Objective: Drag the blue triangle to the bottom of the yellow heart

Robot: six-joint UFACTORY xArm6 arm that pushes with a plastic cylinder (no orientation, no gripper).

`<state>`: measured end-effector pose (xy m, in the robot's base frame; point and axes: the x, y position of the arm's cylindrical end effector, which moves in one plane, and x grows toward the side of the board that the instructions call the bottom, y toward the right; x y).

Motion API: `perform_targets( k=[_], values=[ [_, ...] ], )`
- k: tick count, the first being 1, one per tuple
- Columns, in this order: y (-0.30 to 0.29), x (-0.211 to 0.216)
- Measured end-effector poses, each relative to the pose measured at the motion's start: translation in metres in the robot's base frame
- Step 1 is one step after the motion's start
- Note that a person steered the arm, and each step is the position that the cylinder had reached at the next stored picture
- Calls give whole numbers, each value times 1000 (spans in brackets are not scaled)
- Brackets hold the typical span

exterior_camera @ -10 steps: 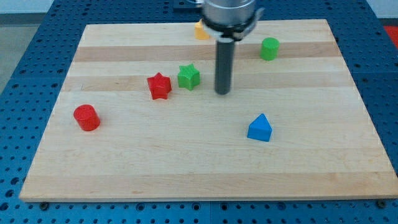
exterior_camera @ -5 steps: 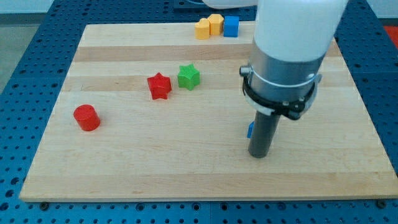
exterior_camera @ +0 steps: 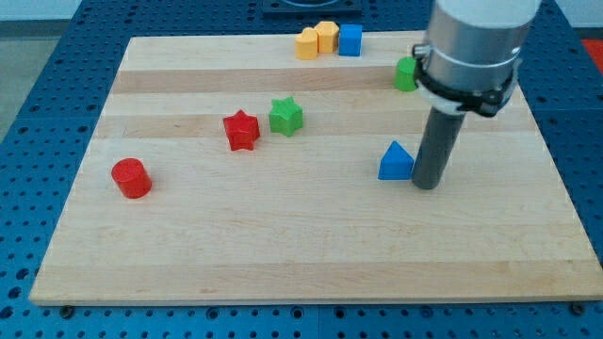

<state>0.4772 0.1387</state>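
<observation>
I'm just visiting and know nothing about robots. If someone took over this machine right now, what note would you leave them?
My tip is down on the board, just to the view's right of the blue triangle, close beside it; contact unclear.
The yellow heart sits at the view's top edge, next to another yellow block and a blue cube.
Done: nothing final; the triangle is far from the heart.
Left: push the triangle up and left until it sits just below the heart.

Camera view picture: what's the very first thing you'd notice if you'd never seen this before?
The big arm coming down from the view's top right, its dark rod ending in my tip, right beside the blue triangle on its right side. Then the red cylinder alone at the left, and the red star beside the green star.
</observation>
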Motion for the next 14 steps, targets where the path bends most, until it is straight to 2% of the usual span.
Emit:
perform_targets(
  k=[1,2,4,6,9,10,12,14],
  values=[
    [-16,-23],
    [-28,-21],
    [-35,27],
    [-55,1],
    [-154,-8],
    [-161,-13],
    [-132,-12],
    [-133,-43]
  ],
)
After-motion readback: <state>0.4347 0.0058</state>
